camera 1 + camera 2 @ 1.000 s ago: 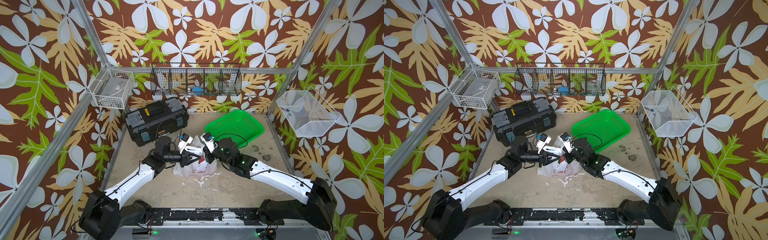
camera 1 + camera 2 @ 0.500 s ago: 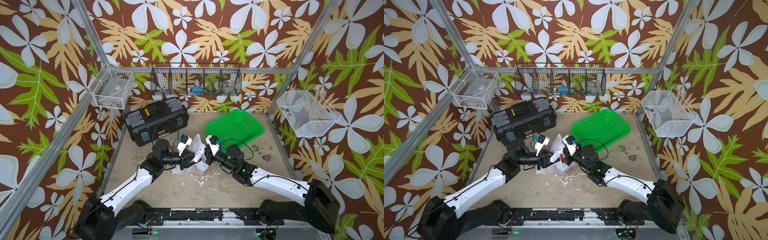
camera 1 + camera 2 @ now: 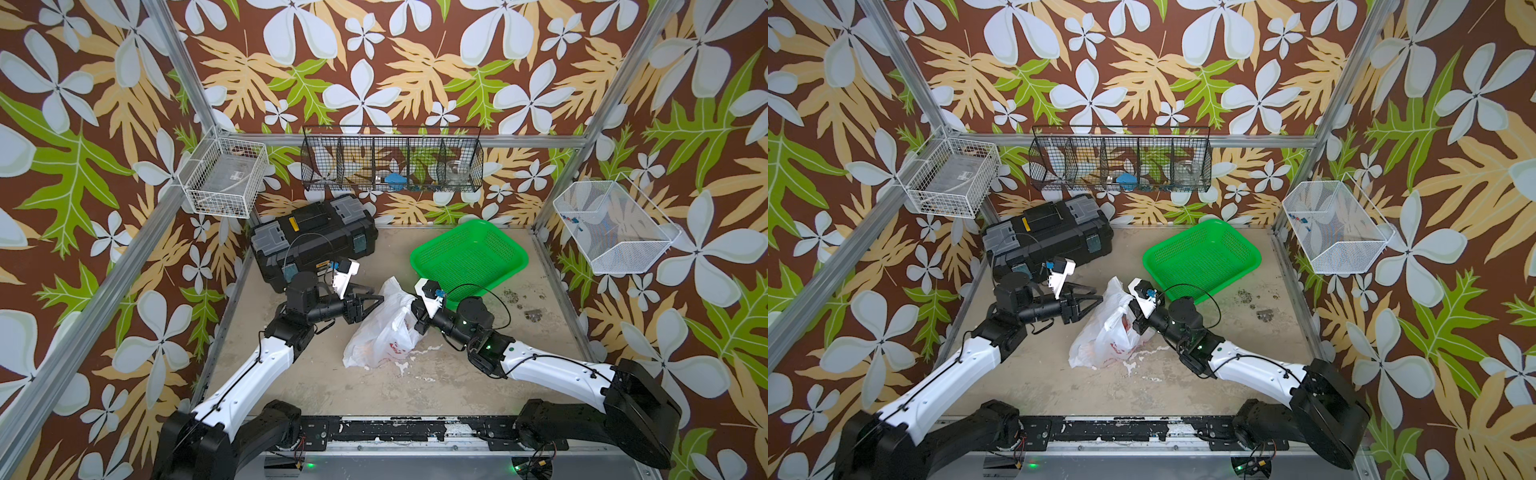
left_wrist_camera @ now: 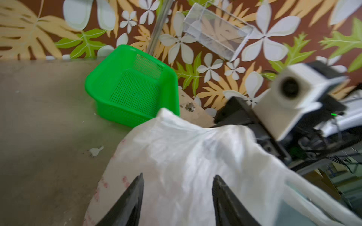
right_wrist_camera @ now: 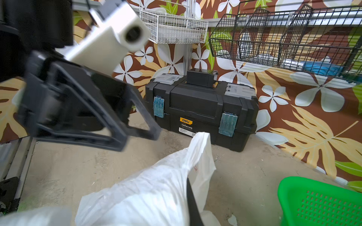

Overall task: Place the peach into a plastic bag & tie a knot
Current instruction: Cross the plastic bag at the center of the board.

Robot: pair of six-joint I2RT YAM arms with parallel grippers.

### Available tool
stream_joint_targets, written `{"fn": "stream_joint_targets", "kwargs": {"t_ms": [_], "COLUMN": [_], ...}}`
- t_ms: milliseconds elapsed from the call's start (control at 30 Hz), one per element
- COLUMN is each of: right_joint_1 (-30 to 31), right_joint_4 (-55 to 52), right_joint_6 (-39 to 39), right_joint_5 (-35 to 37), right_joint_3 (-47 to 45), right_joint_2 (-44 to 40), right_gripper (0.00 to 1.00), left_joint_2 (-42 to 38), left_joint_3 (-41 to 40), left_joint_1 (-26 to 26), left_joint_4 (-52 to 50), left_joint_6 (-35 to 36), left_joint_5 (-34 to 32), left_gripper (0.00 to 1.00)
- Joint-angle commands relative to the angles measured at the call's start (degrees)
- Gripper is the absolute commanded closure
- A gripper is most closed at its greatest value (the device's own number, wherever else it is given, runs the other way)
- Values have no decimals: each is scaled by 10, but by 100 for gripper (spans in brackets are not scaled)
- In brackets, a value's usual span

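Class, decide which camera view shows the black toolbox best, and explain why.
The right wrist view: the black toolbox is seen front-on, both latches and its yellow label clear. Both top views show the toolbox smaller, from above, mainly its lid. The left wrist view does not show it.

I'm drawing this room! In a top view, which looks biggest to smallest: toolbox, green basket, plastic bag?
The black toolbox, largest, though the green basket looks nearly the same, so that order is unsure.
The plastic bag, clearly smallest.
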Motion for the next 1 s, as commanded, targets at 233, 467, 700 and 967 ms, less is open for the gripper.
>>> {"fn": "stream_joint_targets", "kwargs": {"t_ms": [233, 467, 700, 967], "right_joint_1": [1, 1, 1, -9], "right_joint_4": [137, 200, 224, 274], "right_joint_6": [17, 28, 36, 80], "right_joint_5": [11, -19, -52, -79], "right_joint_3": [1, 11, 26, 40], "right_joint_2": [26, 60, 86, 112], "right_gripper": [86, 81, 78, 76], "left_joint_2": [80, 124, 164, 183], "left_joint_3": [-48, -68, -43, -67], "left_joint_1": [-51, -89, -91, -115], "left_joint_4": [203, 237, 240, 283], "left_joint_6": [-123, -151, -173, -202], "left_joint_5": [51, 61, 85, 121], "left_gripper": [50, 69, 87, 100]}}
